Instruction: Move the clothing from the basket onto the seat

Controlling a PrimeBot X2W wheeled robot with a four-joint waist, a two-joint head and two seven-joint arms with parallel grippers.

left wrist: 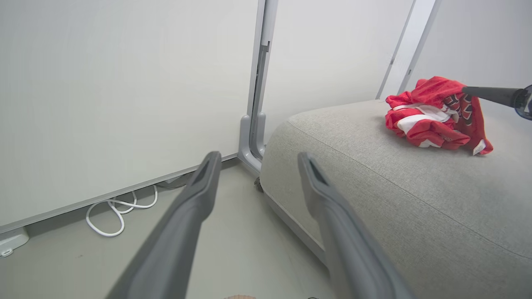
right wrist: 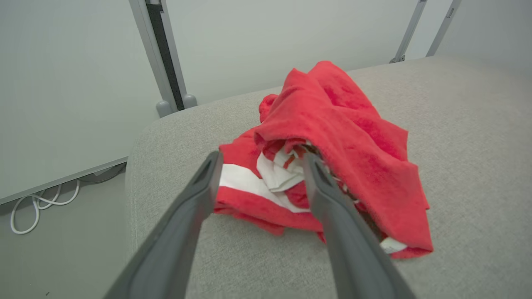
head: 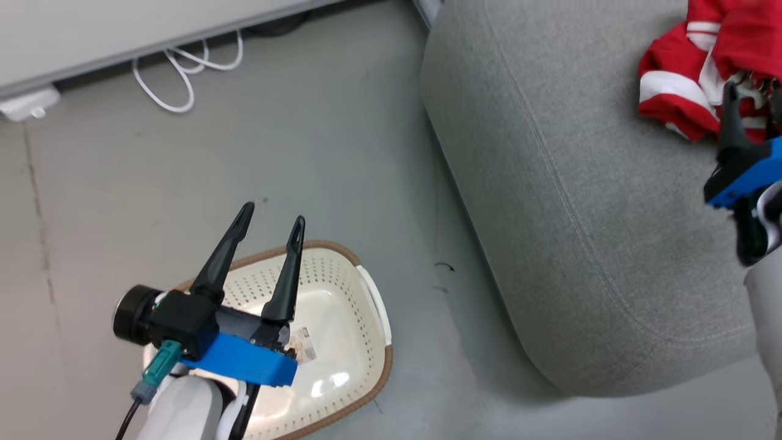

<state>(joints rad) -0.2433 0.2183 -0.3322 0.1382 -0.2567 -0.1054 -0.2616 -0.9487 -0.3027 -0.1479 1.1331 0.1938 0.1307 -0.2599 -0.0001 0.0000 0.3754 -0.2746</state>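
The red and white clothing (head: 678, 79) lies bunched on the light grey seat (head: 550, 214), near its far right part. My right gripper (head: 752, 98) stands open right at the heap. In the right wrist view its fingers (right wrist: 262, 160) straddle the near folds of the clothing (right wrist: 353, 137), with the right fingertip against the fabric and nothing clamped. The cream basket (head: 342, 287) with its brown rim sits on the floor at lower left, and no garment shows inside it. My left gripper (head: 273, 215) hangs open over it. The left wrist view shows the clothing (left wrist: 432, 120) on the seat (left wrist: 415, 199).
A white cable (head: 183, 73) loops on the grey floor by the wall panel, with a small white adapter (head: 27, 104) at far left. A grey metal post (left wrist: 253, 137) stands at the seat's far corner. A paper label (head: 303, 342) lies in the basket.
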